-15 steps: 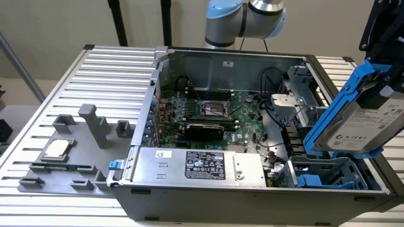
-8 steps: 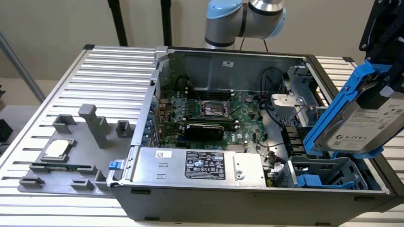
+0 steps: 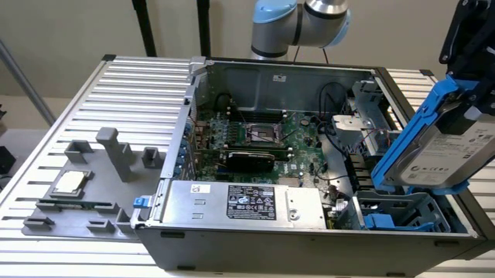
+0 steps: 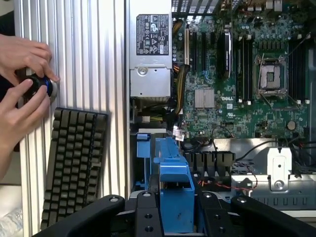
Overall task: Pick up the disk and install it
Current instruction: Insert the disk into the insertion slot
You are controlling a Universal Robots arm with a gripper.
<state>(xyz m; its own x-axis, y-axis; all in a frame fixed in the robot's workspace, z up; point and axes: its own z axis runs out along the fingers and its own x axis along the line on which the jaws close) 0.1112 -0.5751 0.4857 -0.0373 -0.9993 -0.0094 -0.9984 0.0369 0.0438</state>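
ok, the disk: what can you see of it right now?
Flat silver-grey metal disk with a white printed label and blue plastic rails along its edges. The gripper holds it from above, tilted on edge, in the air over the drive bay in the open computer case. Nothing else touches it.

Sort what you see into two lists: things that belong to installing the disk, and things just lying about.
Belonging to the job:
- the disk, gripped in the tool
- the open computer case
- its drive cage

Lying about:
- the keyboard
- the square chip on the grey fixture
- a person's hands
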